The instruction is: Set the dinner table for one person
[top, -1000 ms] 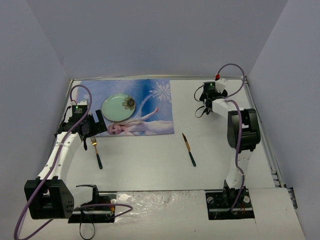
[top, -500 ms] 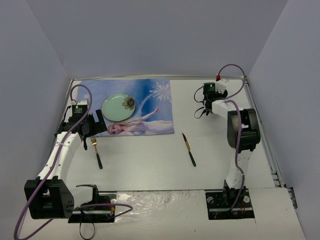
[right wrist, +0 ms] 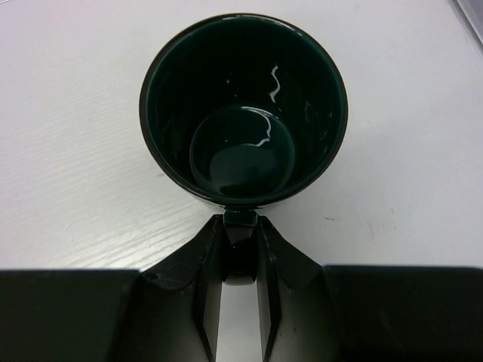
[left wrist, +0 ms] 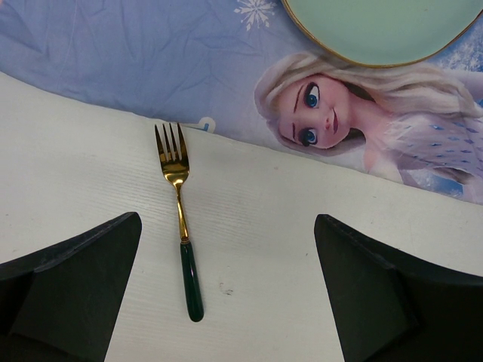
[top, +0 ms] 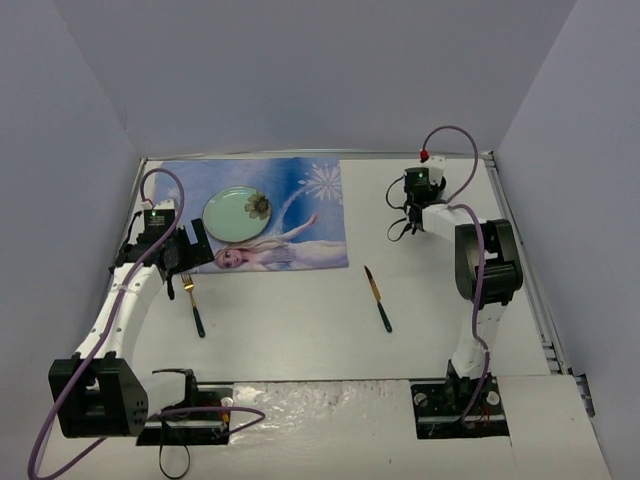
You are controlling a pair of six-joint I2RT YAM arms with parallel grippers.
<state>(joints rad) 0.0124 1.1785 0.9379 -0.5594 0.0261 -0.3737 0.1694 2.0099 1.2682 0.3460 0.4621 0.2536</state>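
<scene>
The dinner table (top: 300, 330) is a large white top. A blue princess placemat (top: 300, 215) lies at its far left with a pale green plate (top: 232, 213) on it. A gold fork with a green handle (top: 193, 305) lies just off the mat's near left corner. My left gripper (top: 183, 255) is open above it. In the left wrist view the fork (left wrist: 181, 226) lies between the fingers, left of the gripper's middle (left wrist: 226, 286). A matching knife (top: 378, 298) lies mid-table. My right gripper (right wrist: 240, 249), at the far right (top: 408, 212), is shut on the handle of a dark green mug (right wrist: 243, 105) that stands upright.
Metal rails (top: 520, 250) edge the table. Grey walls close in the far and side edges. The plate's rim (left wrist: 377, 30) and the placemat (left wrist: 113, 75) fill the top of the left wrist view. The mug is largely hidden under the right wrist in the top view.
The right wrist has shifted slightly to the left with its cable. The left arm, fork, knife and plate have not moved.
</scene>
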